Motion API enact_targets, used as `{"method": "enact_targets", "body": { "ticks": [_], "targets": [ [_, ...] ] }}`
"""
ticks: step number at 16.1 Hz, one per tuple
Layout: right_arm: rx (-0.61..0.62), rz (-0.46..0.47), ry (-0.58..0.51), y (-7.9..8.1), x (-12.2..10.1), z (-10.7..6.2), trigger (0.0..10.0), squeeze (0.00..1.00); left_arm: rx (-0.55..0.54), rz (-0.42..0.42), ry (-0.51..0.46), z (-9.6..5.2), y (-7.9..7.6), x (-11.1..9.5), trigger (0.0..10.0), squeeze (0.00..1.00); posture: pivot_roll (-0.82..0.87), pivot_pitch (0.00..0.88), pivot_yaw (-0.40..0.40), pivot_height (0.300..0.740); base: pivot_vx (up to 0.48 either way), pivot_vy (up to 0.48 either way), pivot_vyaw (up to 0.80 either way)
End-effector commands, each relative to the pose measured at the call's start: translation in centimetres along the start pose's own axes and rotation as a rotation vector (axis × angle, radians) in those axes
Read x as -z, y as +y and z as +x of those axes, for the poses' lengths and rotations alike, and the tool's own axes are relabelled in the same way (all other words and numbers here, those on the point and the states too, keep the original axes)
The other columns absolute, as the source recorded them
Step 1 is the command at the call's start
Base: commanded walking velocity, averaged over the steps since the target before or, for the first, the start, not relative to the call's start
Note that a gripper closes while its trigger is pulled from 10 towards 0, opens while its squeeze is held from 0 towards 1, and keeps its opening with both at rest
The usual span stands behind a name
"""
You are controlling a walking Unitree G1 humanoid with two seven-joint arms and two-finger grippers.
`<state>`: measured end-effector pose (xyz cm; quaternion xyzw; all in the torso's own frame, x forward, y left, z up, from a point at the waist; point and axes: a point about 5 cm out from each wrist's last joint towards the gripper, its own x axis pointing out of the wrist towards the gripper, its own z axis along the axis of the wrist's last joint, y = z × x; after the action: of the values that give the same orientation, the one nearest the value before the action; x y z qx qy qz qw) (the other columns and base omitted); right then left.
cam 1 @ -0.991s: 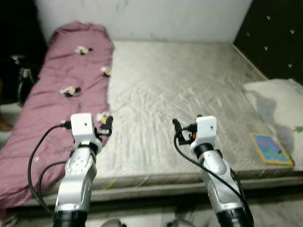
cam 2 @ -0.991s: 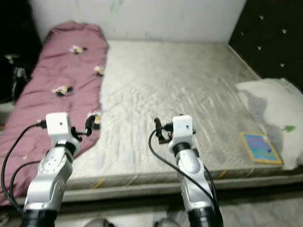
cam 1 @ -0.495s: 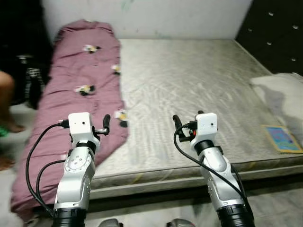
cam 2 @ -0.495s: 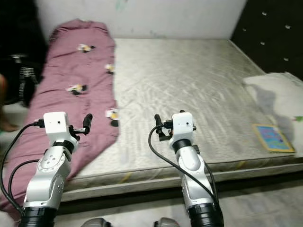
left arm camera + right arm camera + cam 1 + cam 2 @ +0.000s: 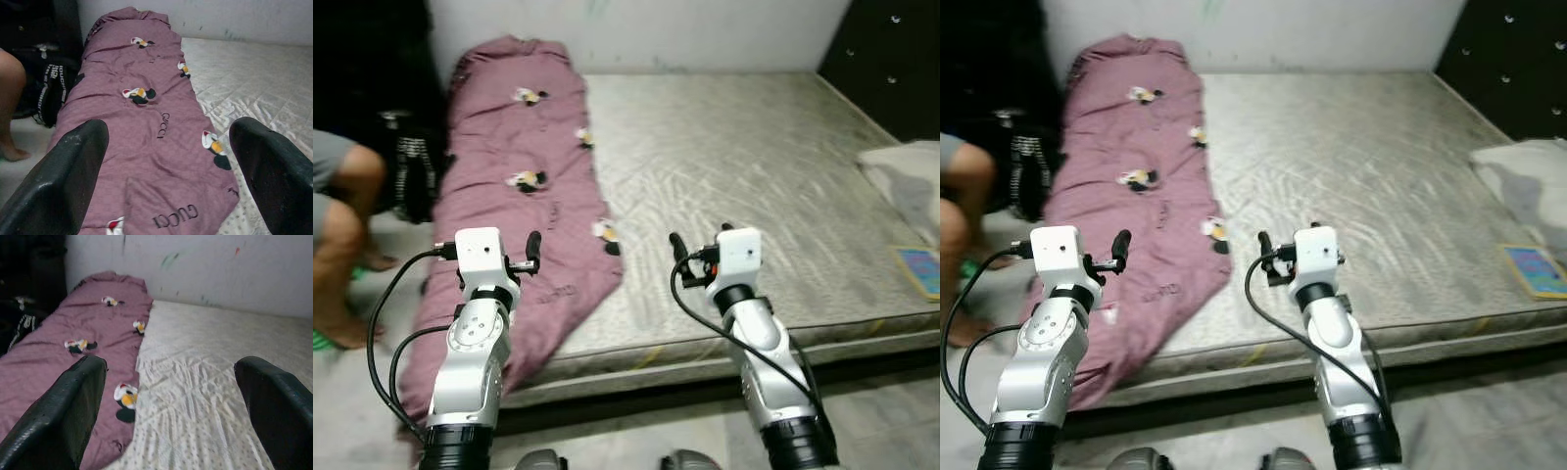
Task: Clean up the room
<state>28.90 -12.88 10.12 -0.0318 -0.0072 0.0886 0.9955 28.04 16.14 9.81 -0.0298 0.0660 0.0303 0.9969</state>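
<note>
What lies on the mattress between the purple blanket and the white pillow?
In the left eye view, the stretch of mattress between the purple blanket and the white pillow is bare; the colourful book lies nearer, below the pillow.

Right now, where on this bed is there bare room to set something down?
The widest bare stretch is the grey mattress between the purple blanket on the robot's left and the white pillow on its right, back to the wall. It is tighter at the right front corner, where a small colourful book lies by the pillow. Both grippers, left and right, hover open at the front edge.
</note>
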Motion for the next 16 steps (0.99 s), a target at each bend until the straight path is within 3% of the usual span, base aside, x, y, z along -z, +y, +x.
{"method": "enact_targets", "body": {
  "ticks": [1,8,16],
  "targets": [
    [0.041,-0.010,0.019,-1.2,0.4,-0.5,10.0,0.00,0.018,-0.004,0.006,-0.2,-0.7,0.3,10.0,0.00,-0.04,0.000,-0.031,0.740,0.000,0.465,0.00],
    [0.037,-0.015,0.014,-1.1,0.4,-0.5,10.0,0.00,0.009,-0.004,-0.033,-0.4,-0.6,0.2,10.0,0.00,-0.03,0.000,-0.035,0.740,0.000,0.466,0.00],
    [0.016,-0.015,0.010,-0.6,0.3,-0.3,10.0,0.00,0.038,0.002,-0.065,-0.2,-0.5,-0.8,10.0,0.00,-0.03,0.000,-0.025,0.740,0.000,0.000,-0.07]
  ]
}}
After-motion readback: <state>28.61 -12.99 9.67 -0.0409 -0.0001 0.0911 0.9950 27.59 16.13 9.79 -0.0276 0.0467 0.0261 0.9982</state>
